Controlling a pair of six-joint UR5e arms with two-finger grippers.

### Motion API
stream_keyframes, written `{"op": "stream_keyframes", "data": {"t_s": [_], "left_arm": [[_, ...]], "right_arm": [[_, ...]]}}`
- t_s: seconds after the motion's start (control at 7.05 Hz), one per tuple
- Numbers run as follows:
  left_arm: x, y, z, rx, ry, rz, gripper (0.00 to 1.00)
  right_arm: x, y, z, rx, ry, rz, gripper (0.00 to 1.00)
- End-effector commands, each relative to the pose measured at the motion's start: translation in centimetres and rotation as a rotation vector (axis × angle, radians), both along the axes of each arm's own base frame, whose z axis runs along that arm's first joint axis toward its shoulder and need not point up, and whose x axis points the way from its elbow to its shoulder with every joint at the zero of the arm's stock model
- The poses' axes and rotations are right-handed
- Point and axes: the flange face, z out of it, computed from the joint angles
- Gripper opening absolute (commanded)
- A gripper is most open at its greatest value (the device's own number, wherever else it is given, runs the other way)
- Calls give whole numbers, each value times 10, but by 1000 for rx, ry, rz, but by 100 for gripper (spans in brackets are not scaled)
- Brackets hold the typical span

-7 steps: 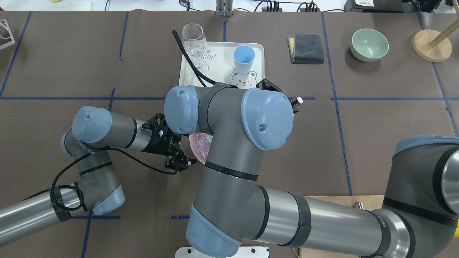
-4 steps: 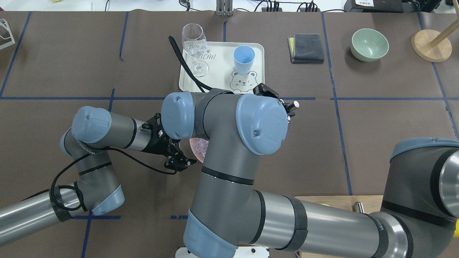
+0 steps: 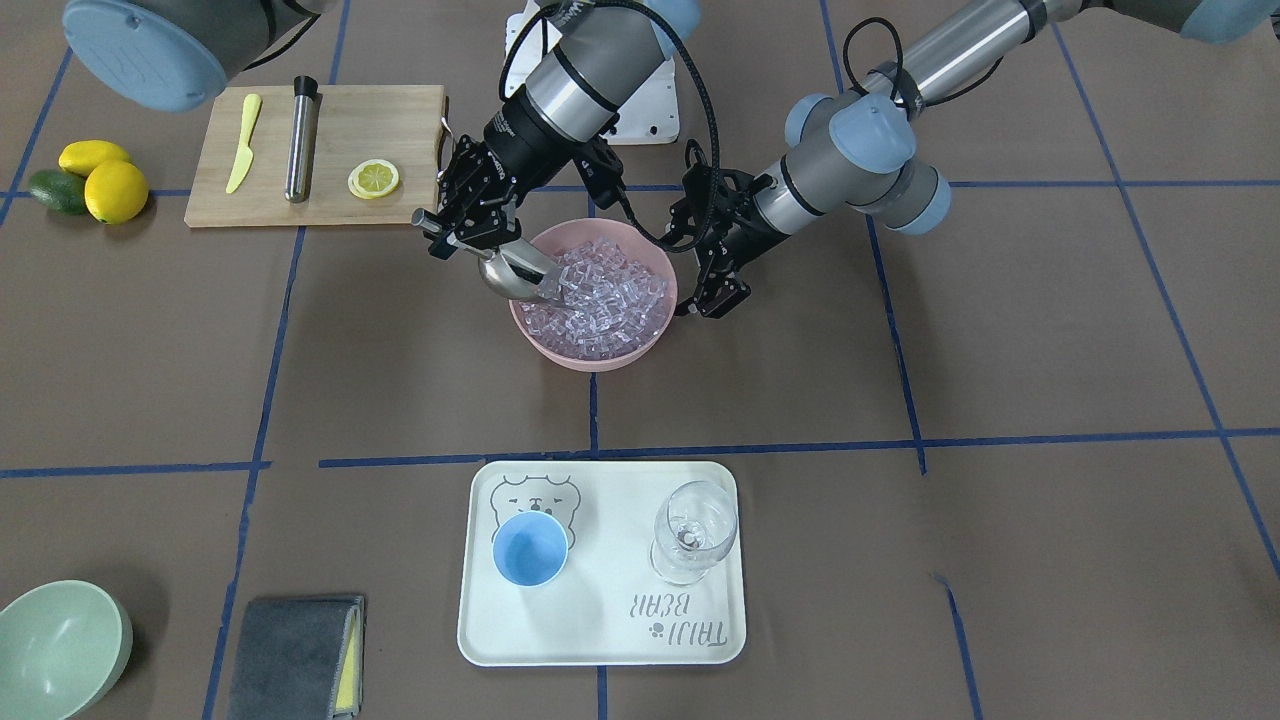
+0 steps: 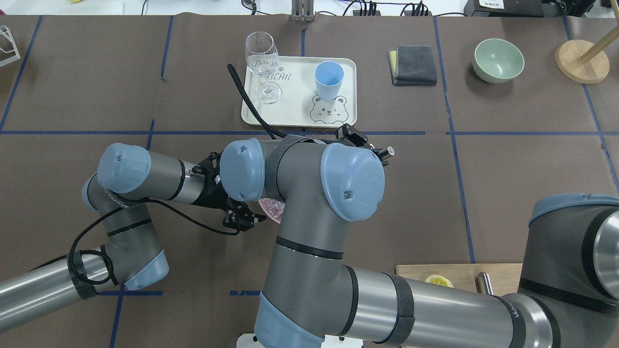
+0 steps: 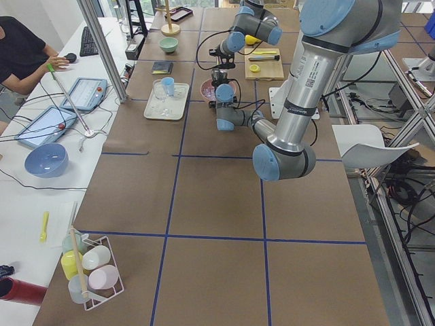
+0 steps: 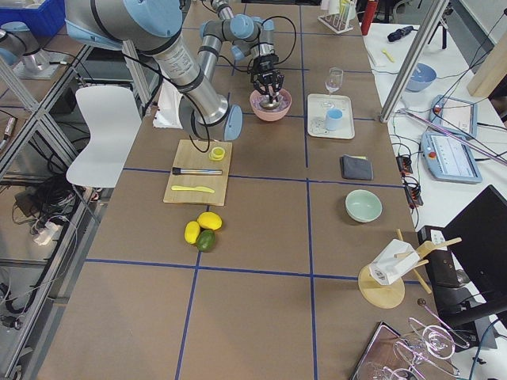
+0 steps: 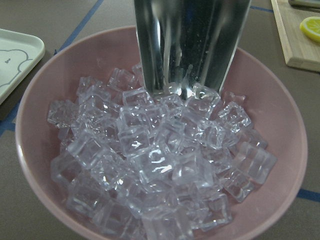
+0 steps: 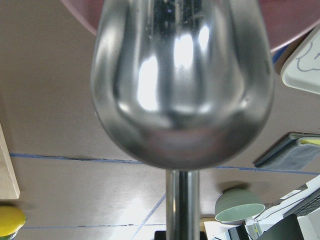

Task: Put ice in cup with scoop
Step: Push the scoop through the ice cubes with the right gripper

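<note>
The steel scoop (image 3: 515,278) is in my right gripper (image 3: 452,232), which is shut on its rod handle. The trough dips into the ice (image 3: 605,295) at the rim of the pink bowl (image 3: 590,362). The left wrist view shows the scoop (image 7: 192,45) standing in the ice cubes (image 7: 160,160). The scoop's back (image 8: 182,80) fills the right wrist view. My left gripper (image 3: 715,300) sits at the bowl's opposite rim and is open. The light-blue cup (image 3: 530,550) stands empty on the white tray (image 3: 600,640).
A wine glass (image 3: 693,530) stands on the tray beside the cup. A cutting board (image 3: 400,110) behind the bowl holds a lemon slice (image 3: 373,179), a steel cylinder (image 3: 298,140) and a yellow knife (image 3: 240,140). A green bowl (image 3: 60,645) and grey cloth (image 3: 295,655) lie nearby.
My right arm has drawn back toward the robot and lowered the scoop into the bowl, covering more of it from above. The left arm has not moved.
</note>
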Motion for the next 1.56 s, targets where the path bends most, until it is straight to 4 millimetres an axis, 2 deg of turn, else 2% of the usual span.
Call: {"op": "stream_keyframes", "data": {"t_s": [0.0, 0.28, 0.71, 0.99, 1.13, 1.42], "left_arm": [[0, 0, -1, -4, 1, 0, 100], [0, 0, -1, -4, 1, 0, 100], [0, 0, 0, -5, -1, -2, 100], [1, 0, -1, -4, 1, 0, 100], [1, 0, -1, -4, 1, -2, 100], [1, 0, -1, -4, 1, -2, 100]], "right_arm": [[-4, 1, 2, 6, -20, -1, 0], [-16, 4, 18, 23, -69, -12, 0], [-23, 3, 28, 43, -144, -13, 0], [-20, 3, 35, 42, -221, 37, 0], [-18, 4, 55, 33, -292, 39, 0], [2, 1, 62, 38, -340, 55, 0]]}}
